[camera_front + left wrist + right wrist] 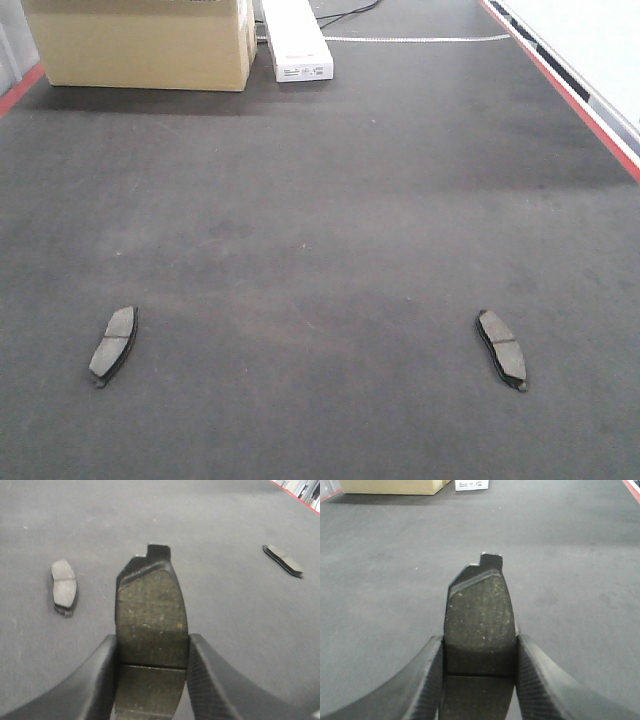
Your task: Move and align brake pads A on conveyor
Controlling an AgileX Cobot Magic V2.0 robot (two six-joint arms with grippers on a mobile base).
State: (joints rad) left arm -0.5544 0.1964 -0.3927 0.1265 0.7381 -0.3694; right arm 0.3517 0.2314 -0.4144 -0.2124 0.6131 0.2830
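Two brake pads lie flat on the dark conveyor: one at the front left and one at the front right. Neither gripper shows in the front view. In the left wrist view, my left gripper is shut on a third brake pad, held above the belt; the left lying pad and the right lying pad show beyond it. In the right wrist view, my right gripper is shut on another brake pad, also above the belt.
A cardboard box stands at the belt's far left, with a white carton beside it. A red stripe and white rail run along the right edge. A cable lies across the far end.
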